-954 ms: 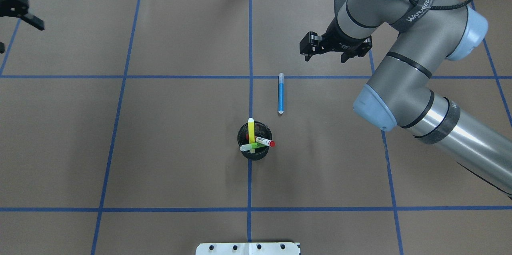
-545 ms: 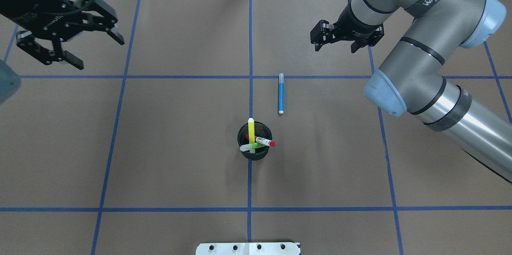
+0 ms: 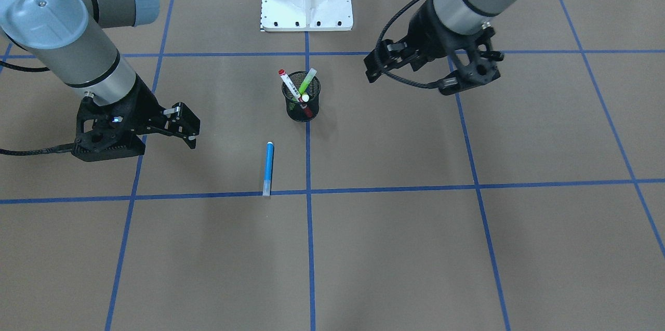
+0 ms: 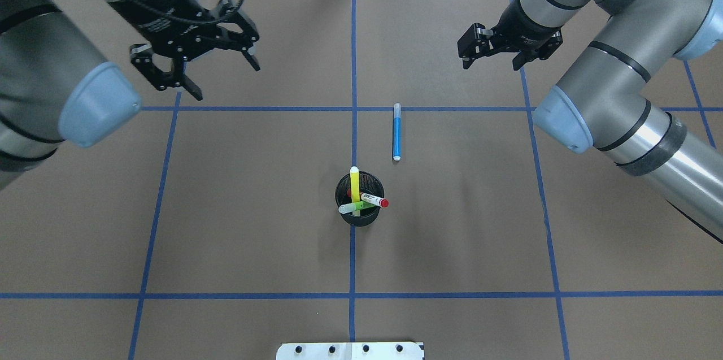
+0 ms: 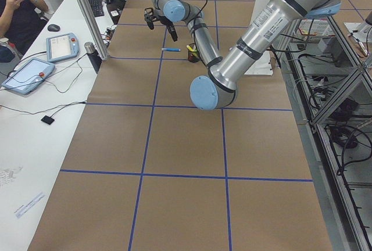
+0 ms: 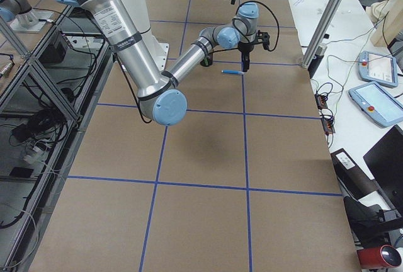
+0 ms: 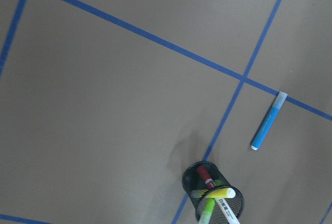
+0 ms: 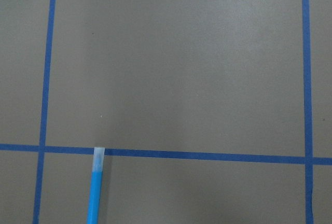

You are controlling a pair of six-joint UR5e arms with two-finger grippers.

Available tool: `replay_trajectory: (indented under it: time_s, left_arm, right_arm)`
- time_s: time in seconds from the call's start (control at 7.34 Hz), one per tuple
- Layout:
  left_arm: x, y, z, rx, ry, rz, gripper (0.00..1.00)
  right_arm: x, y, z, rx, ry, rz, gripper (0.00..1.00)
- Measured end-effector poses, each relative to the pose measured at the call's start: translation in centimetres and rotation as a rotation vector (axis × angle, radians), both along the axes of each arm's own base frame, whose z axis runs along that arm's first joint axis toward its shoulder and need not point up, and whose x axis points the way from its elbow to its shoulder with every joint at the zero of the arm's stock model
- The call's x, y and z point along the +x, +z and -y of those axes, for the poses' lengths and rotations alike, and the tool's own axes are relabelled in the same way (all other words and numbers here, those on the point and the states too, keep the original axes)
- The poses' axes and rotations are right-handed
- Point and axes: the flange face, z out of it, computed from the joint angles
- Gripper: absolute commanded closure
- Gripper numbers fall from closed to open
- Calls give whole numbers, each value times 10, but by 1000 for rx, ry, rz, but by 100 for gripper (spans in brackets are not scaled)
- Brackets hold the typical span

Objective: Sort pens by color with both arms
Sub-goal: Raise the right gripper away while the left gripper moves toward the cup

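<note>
Left end effector (image 4: 226, 81) and right end effector (image 4: 490, 66) hang released, upper frame; plucking crossed pens (image 4: 355, 185) could topple the cup (image 4: 377, 183).

Left gripper (image 4: 227, 82) and right gripper (image 4: 490, 66) both spread wide and empty, aloft on outstretched arms

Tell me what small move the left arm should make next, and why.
Probably bring the open left gripper over the black mesh cup, above the yellow pen: three pens stand in it unsorted, the blue pen already lies on the table, and this gripper is empty, off to the side.
</note>
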Motion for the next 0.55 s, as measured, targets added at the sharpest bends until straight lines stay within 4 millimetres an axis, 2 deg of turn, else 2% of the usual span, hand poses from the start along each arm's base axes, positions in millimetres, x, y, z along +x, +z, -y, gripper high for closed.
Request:
replay_trajectory:
  time_s: [0.14,0.27,0.55]
  left_arm:
    - [32,-16,14,-7,32,12,0]
    - [61,-24,18,-6,71,22,0]
    - [109,-20,6,-6,150,39,0]
  right_arm:
    - [1,6,0,10,-18,-7,0]
    - [1,9,0,16,-27,-11,0]
    - [1,12,-1,16,-31,-16,0]
